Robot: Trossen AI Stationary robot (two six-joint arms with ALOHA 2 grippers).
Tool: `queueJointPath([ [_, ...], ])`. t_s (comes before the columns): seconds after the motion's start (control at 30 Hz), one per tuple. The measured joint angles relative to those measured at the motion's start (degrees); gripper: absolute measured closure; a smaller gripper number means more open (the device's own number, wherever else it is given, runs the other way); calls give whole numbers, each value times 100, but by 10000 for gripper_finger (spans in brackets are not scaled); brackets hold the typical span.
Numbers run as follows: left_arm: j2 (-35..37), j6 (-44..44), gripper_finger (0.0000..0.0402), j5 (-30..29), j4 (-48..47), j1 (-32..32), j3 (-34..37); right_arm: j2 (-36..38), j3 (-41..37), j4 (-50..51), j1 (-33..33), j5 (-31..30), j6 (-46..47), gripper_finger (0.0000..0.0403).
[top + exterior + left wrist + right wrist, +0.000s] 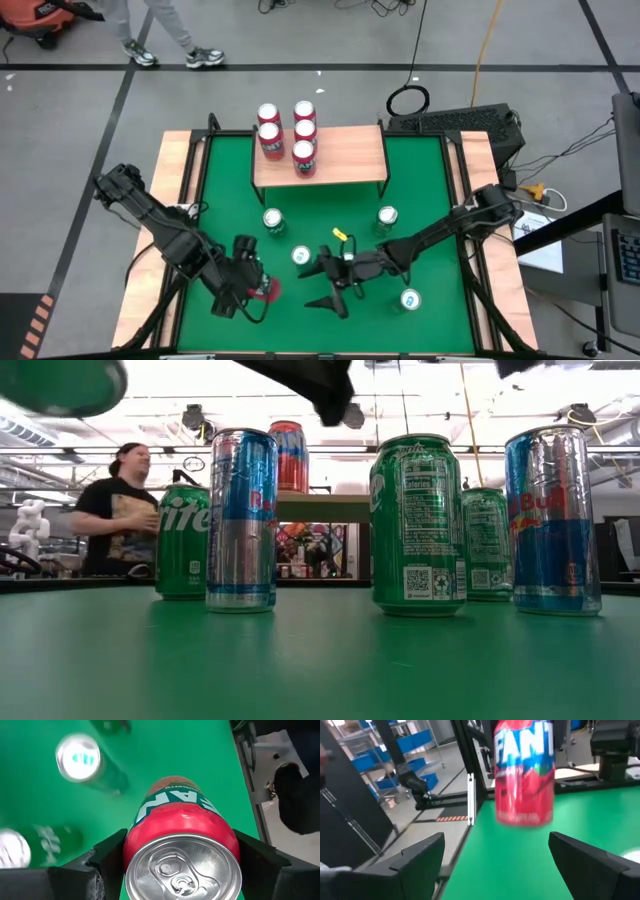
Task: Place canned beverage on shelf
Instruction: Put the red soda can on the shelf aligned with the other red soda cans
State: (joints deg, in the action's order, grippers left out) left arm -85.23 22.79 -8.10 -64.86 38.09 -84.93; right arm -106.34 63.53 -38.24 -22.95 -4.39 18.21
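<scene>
The left gripper [258, 290] sits near the front-left part of the green table [420, 180], its 2 fingers [107, 852] closed around a red Fanta can [182, 850]. In the left wrist view the can fills the gap between both pads, silver top facing the camera. In the right wrist view the same can [524, 772] appears lifted clear of the green surface, though the blur makes that hard to confirm.

The right gripper [335, 290] hangs over the front-middle of the table, well apart from the red can, with its fingers [420, 855] spread wide and nothing between them.

The shelf [345, 155] stands at the far edge of the table, a light-wood board on thin black legs. 5 red cans [288, 135] stand upright on its left part, clustered close together; the right part of the board is bare wood.

At least 5 other cans stand upright on the table between the shelf and the grippers, among them a green can [273, 221] left of centre, another [301, 257] just in front of it, 1 [387, 217] right of centre and 1 [410, 299] near the front-right. The low view shows green Sprite cans [183, 540] and blue-and-silver cans [241, 520] among them.

A person [120, 510] stands beyond the table.
</scene>
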Motion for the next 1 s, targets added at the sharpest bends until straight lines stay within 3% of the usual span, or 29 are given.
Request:
queueJointPath([
  [0.27,0,-1689,121,-218,203,-20,-15,-354,820,857,319,199,-82,53],
  [0.53,0,-3588,121,-442,546,-52,-15,-468,1042,857,660,665,5,52],
  [0.87,-81,-5242,121,-484,735,-286,-13,-466,1047,598,921,1951,-85,52],
  [1.0,-171,-5855,121,-547,810,-377,-12,-466,1047,574,1015,2105,-93,52],
])
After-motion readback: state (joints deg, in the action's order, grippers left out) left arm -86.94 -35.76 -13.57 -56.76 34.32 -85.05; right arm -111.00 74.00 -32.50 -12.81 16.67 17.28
